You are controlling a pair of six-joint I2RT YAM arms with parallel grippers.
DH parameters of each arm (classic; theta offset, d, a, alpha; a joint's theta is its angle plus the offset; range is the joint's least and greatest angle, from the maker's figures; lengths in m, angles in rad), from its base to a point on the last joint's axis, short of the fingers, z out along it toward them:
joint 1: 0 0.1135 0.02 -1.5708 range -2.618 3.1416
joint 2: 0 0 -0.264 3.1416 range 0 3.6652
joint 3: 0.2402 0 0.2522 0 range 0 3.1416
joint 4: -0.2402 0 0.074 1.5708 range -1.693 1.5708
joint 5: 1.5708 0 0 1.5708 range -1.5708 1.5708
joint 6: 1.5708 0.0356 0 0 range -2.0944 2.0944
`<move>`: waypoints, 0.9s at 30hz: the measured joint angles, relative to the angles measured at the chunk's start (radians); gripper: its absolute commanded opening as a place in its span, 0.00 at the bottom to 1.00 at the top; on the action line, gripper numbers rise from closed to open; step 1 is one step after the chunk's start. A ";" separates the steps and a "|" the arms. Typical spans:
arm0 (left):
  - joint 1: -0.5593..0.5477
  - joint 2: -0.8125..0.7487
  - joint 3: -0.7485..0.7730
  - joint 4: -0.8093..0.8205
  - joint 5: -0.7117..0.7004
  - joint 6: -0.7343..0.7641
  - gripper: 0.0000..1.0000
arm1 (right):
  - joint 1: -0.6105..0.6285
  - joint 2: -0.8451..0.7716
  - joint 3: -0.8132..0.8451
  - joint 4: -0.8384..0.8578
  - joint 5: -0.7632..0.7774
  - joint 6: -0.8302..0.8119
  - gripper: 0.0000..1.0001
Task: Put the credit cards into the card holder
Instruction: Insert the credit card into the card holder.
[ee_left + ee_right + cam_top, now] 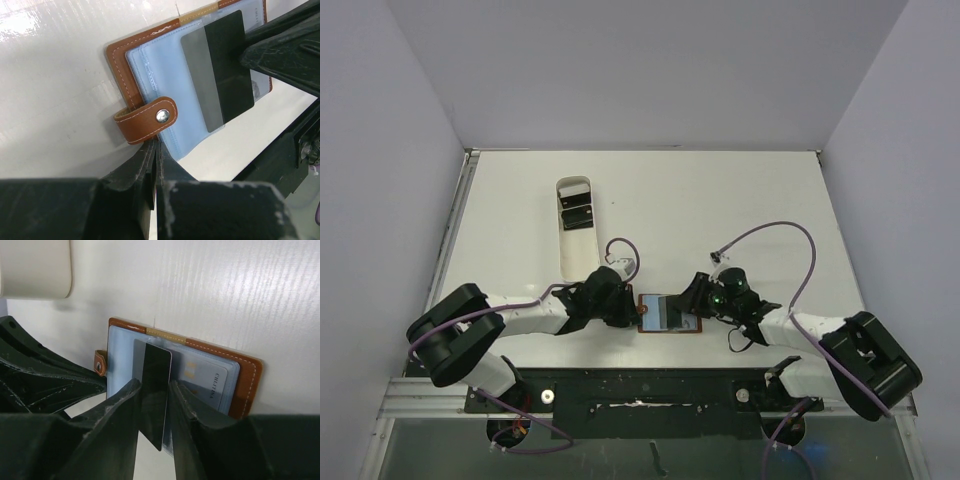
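Far left, we're seeing the white oval tray [578,258] w/ dark credit cards [577,213] lying in its far end. Next, the left gripper [156,147] is lying low on the table [740,200], claw pressed together, tips right at the closure tab [147,117] (can't tell if it's pinching it). The card holder [150,65] is lying open btwn both arms, near the front edge. A black card [222,67] w/ a grey band is resting on its blue pockets, partly sticking out. The right gripper [154,386] is hovering over it, claw spread a bit, card showing thru the gap.
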 measured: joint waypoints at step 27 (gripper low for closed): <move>-0.006 -0.017 -0.025 0.019 -0.011 0.002 0.00 | 0.149 0.043 0.129 -0.167 0.116 0.010 0.41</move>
